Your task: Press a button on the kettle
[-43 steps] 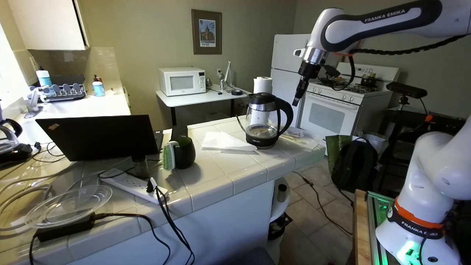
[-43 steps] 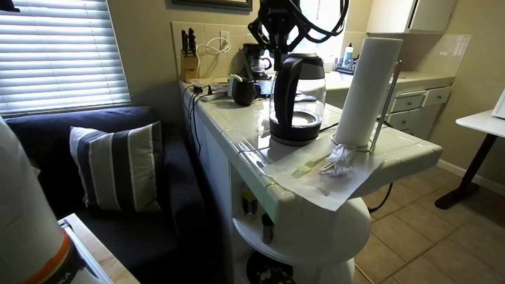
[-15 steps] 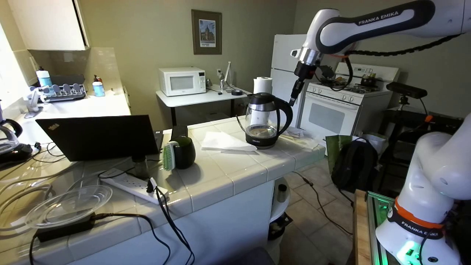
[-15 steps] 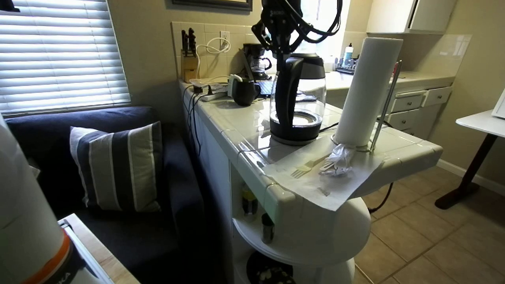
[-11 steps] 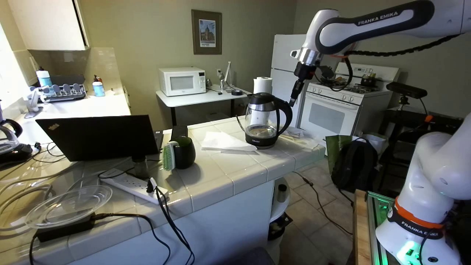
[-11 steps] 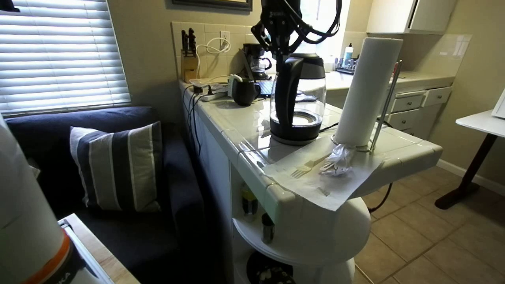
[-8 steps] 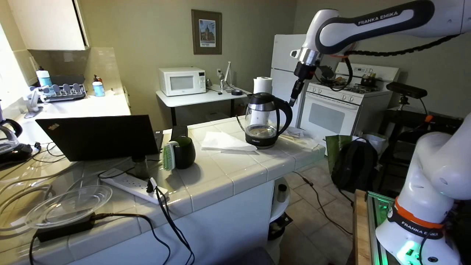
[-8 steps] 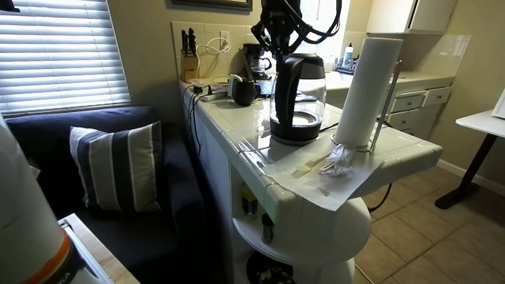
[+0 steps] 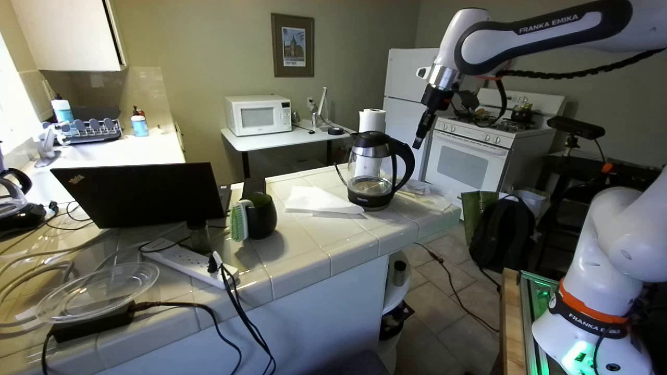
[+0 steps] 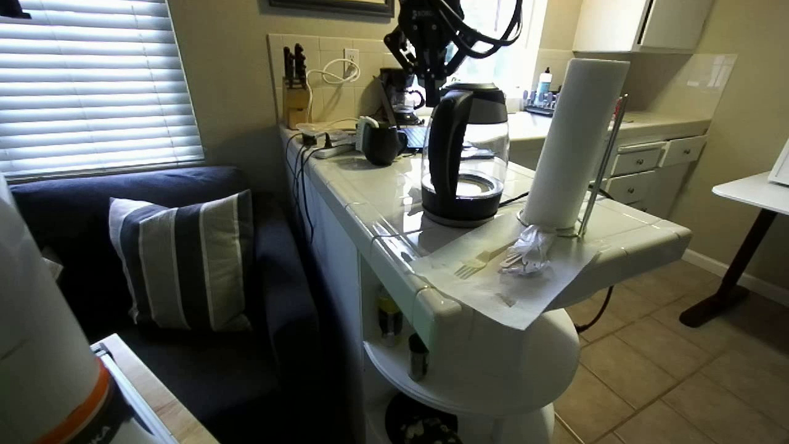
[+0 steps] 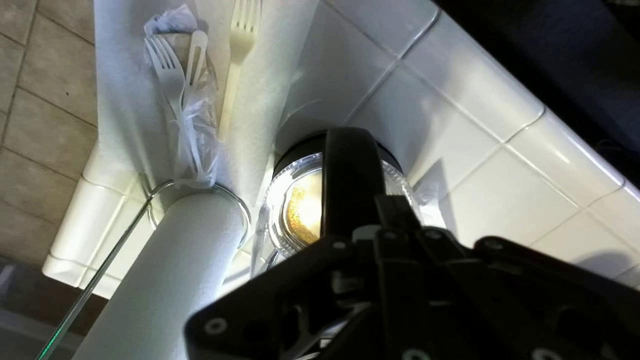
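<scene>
White arm [image 9: 521, 44], jaws downward near kettle [image 9: 371, 179]

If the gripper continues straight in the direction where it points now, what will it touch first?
Most likely the kettle's handle: in both exterior views the gripper points down toward it. Depth is hard to judge, so it might instead pass just beside it.

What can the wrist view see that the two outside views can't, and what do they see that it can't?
Only the wrist view clearly shows the slotted white piece between two forks.

Only outside: the laptop in both exterior views, and the striped pillow in an exterior view.

All share the kettle, the claw and the paper towel roll.
</scene>
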You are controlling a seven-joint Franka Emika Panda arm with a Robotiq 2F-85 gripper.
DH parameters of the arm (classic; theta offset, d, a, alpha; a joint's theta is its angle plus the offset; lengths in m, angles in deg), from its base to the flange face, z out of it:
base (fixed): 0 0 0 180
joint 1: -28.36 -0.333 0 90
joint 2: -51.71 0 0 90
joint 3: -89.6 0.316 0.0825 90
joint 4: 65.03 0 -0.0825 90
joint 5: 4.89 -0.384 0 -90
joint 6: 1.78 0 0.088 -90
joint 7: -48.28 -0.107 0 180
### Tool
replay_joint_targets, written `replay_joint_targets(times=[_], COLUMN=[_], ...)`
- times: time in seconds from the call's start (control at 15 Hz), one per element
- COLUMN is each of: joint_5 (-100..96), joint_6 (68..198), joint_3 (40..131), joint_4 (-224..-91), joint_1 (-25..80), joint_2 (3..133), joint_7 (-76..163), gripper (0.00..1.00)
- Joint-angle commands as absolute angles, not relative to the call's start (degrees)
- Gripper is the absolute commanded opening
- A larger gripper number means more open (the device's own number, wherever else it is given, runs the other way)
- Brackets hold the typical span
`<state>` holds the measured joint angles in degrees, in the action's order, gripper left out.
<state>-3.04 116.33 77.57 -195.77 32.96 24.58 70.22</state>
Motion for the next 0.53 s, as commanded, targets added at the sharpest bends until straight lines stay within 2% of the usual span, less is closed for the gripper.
replay_joint_targets(times=[0.0,0.13,0.2,0.33,0.47], joint_5=[-1.4,-2.0,-2.8,-4.1,-4.4], joint_6=[116.5,115.3,115.1,110.8,107.8], joint_3=[79.5,80.2,80.5,80.9,82.7], joint_4=[-199.6,-200.1,-200.4,-200.1,-199.9], joint_1=[34.7,35.2,35.3,35.0,36.1], joint_2=[18.6,16.3,15.1,13.3,12.2], joint_7=[65.1,61.7,59.8,56.9,49.8], gripper=[0.0,0.0,0.26,0.33,0.49])
